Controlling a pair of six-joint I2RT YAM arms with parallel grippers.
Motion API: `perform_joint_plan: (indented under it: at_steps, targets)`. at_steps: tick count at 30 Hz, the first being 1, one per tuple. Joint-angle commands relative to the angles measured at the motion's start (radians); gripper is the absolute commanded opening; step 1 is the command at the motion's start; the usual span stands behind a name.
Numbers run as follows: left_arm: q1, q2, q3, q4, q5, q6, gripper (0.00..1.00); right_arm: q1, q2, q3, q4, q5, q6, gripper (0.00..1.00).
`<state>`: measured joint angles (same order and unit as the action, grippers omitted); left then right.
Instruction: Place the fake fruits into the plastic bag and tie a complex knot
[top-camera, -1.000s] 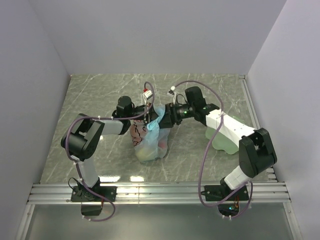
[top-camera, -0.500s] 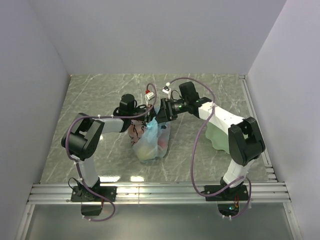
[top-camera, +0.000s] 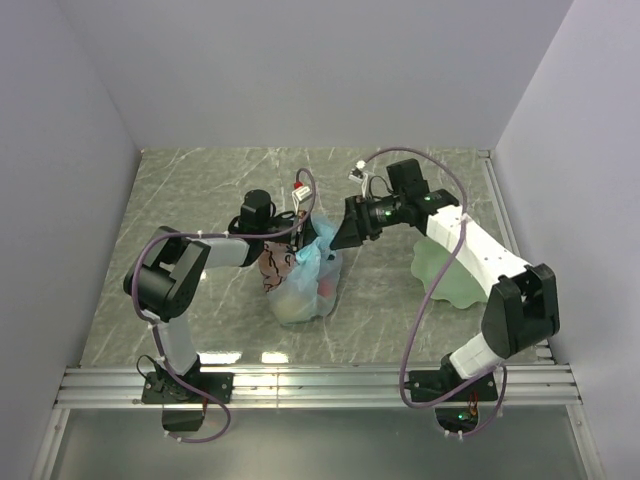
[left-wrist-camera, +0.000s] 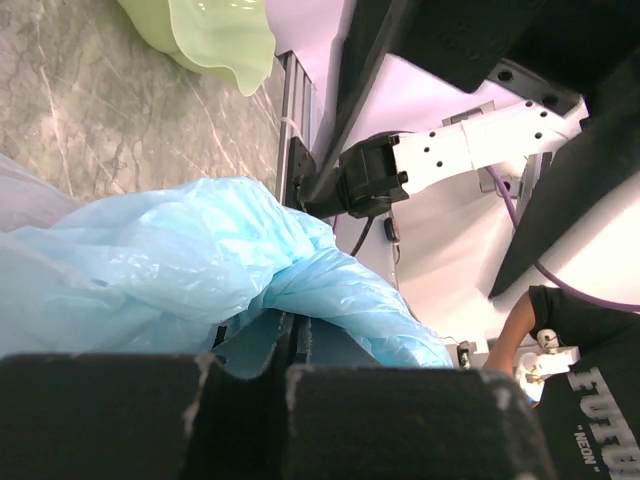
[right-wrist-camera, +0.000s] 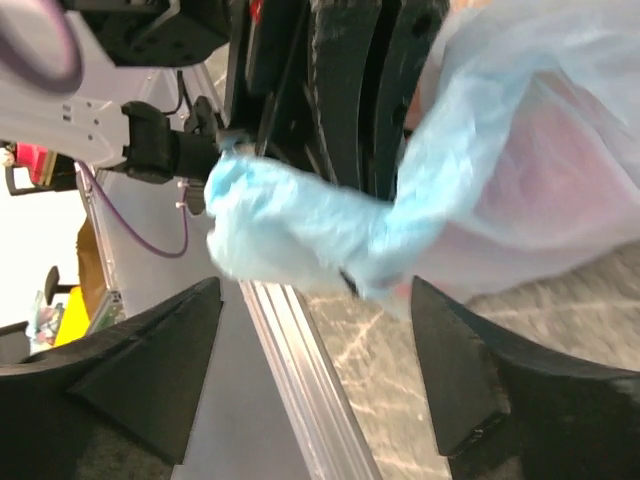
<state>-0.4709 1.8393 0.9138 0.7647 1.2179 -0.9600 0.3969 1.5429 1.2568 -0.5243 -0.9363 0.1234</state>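
The plastic bag (top-camera: 300, 290) stands on the table's middle, and fake fruits (top-camera: 324, 291) show through it as red and yellow shapes. My left gripper (top-camera: 300, 240) is shut on the bag's light-blue top. In the left wrist view its jaws (left-wrist-camera: 290, 335) pinch the crumpled blue plastic bag (left-wrist-camera: 180, 250). My right gripper (top-camera: 336, 238) hovers just right of the bag top, open and holding nothing. Seen from the right wrist, the right gripper (right-wrist-camera: 315, 350) has its fingers (right-wrist-camera: 150, 370) spread wide below a bunched blue twist of the bag (right-wrist-camera: 285, 235). Whether that twist is a knot I cannot tell.
A pale green wavy-edged plate (top-camera: 445, 272) lies to the right of the bag under the right forearm, and also shows in the left wrist view (left-wrist-camera: 205, 30). Grey walls close in the table on three sides. A metal rail (top-camera: 320, 382) runs along the near edge.
My right gripper has drawn back to the right from the bag's top and its fingers have spread wider. The left gripper keeps its hold; the bag has barely shifted.
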Motion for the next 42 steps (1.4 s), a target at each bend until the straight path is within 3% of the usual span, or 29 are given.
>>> perform_joint_plan:
  at_steps: [1,4,7,19,25,29,34,42]
  targets:
    - [-0.003,-0.038,-0.006,0.070,0.020,-0.009,0.00,-0.047,-0.026,-0.028,-0.076,-0.060,-0.056,0.66]
    - [-0.005,-0.031,-0.009,0.110,0.020,-0.037,0.00,-0.053,-0.012,-0.060,-0.008,-0.059,-0.028,0.44]
    - [-0.005,-0.025,-0.007,0.128,0.023,-0.060,0.01,-0.044,0.019,-0.073,0.082,-0.061,0.030,0.37]
    - [-0.012,-0.009,-0.007,0.150,0.029,-0.069,0.01,0.003,0.137,-0.024,0.362,-0.118,0.257,0.30]
    - [-0.026,-0.011,-0.018,0.143,0.043,-0.051,0.01,0.033,0.174,0.012,0.516,-0.065,0.415,0.30]
    - [-0.023,-0.012,-0.024,0.107,0.042,-0.016,0.00,0.052,0.152,-0.010,0.523,-0.036,0.423,0.33]
    - [-0.009,-0.015,-0.018,0.117,0.022,-0.026,0.01,0.045,0.103,-0.056,0.341,-0.042,0.253,0.53]
    - [-0.009,-0.011,-0.018,0.173,0.014,-0.069,0.01,0.002,-0.030,-0.103,0.153,-0.053,0.093,0.52]
